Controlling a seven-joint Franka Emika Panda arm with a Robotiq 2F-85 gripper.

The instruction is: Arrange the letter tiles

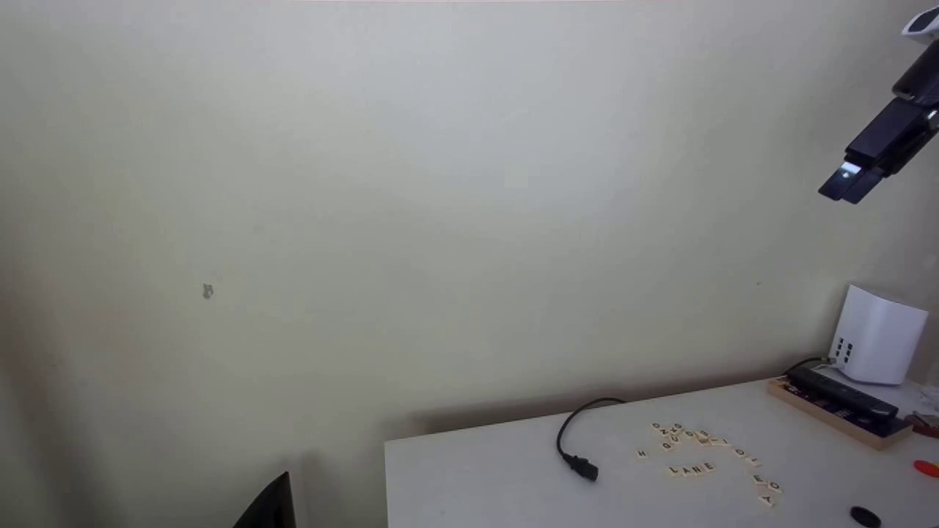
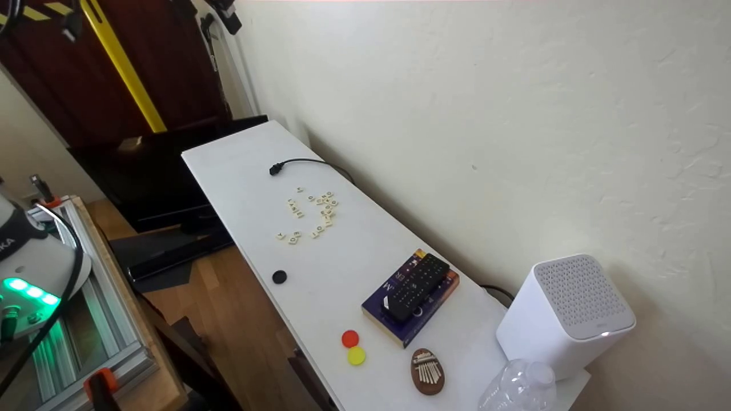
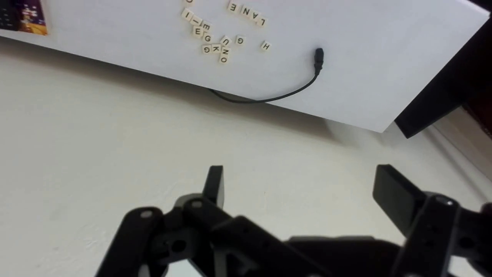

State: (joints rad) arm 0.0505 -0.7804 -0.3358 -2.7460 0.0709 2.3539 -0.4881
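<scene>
Robotiq gripper (image 3: 301,180) is holding jaws wide apart, empty — 4 letter tiles (image 3: 246,10), upper centre of frame, are spelling LANE, presumably aligned for legibility.

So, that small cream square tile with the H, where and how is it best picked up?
Probably from straight above, jaws closing on two opposite edges of the small cream square H tile: it lies flat, letter up, so its sides are what can be pinched. It sits apart from the other cream letter tiles, leaving room.
</scene>
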